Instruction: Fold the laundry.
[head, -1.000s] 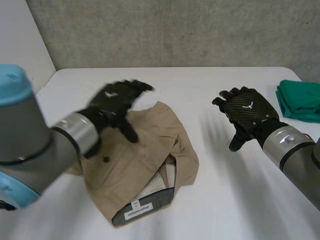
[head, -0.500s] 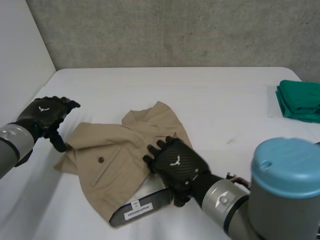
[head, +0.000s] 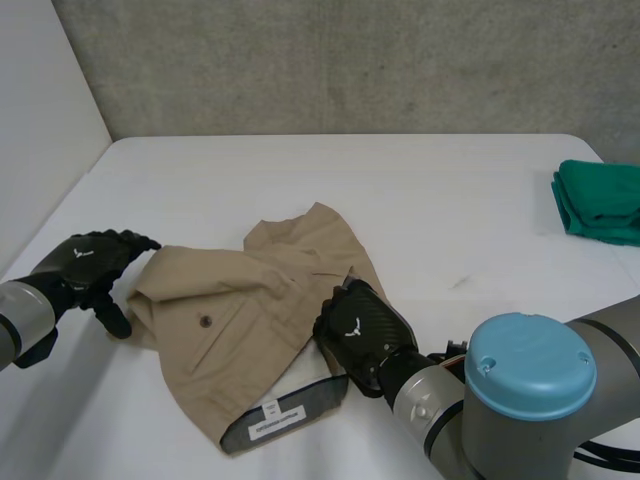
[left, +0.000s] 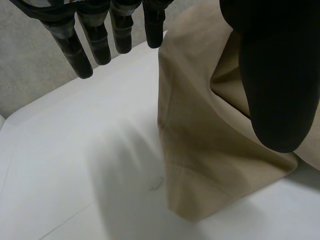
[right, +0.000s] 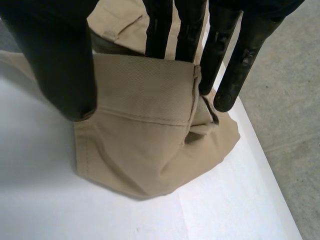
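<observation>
1. a white label sits on the dark inner waistband of the shorts, at the edge nearest the robot. there is dark writing on it, but it is too small to read. each black hand has a small white mark on its back, and i cannot read it as a brand.
2. the tan shorts lie crumpled on the table, a little to the left of the middle. a small dark button shows on the upper side.
3. the left hand is at the left corner of the shorts. in its wrist view the fingers hang straight and spread over the bare table beside the cloth edge, and the thumb is over the cloth. the hand is released and grasps nothing.
4. the right hand lies on the right side of the shorts, near the waistband. in its wrist view the fingers are straight, with their tips at the edge of a fold. the thumb is well apart from them on the other side of this fold. the hand is released and only touches the cloth.
5. the table is white and smooth. a folded green cloth lies at its far right edge, well apart from the shorts.
6. behind the table stands a rough grey wall.
</observation>
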